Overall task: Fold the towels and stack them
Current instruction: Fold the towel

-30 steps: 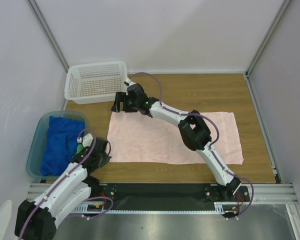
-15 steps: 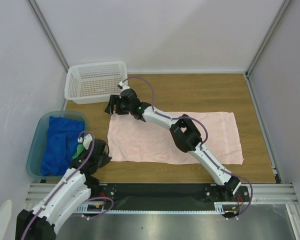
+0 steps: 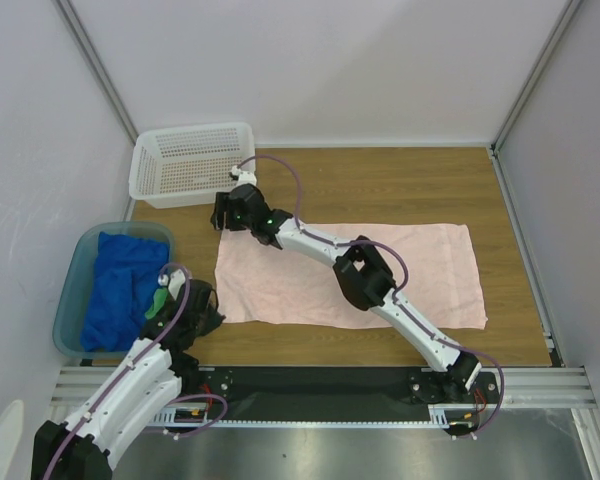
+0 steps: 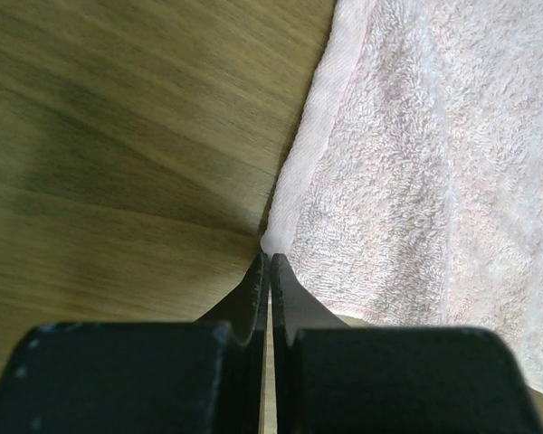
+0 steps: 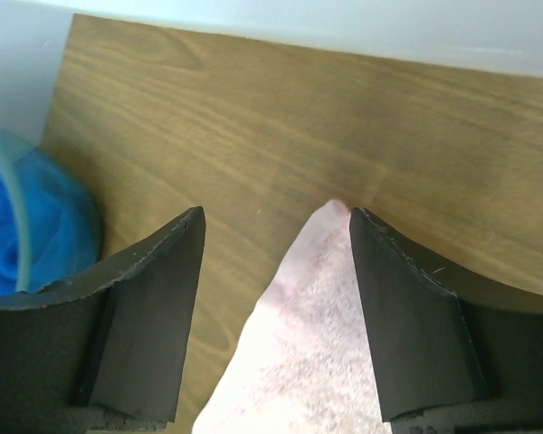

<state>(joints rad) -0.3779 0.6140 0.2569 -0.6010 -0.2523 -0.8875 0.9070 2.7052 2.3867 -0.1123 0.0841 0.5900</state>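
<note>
Pink towel (image 3: 280,285): pale pink terry rectangle, spread flat in single layer on wooden counter (image 3: 400,185), long side running left-right, centre of counter. Edges roughly straight, hemmed border visible along left edge. Looped pile clear in left wrist view (image 4: 416,163). Far-left corner lifted slightly into a point (image 5: 299,362).

Blue towel (image 3: 115,285): royal blue, crumpled, unfolded, bunched inside teal tub (image 3: 72,262) at left of counter, well apart from pink towel.

Green towel (image 3: 156,306): only small bright green scrap showing at tub's near-right side, beside blue towel; rest hidden.
</note>
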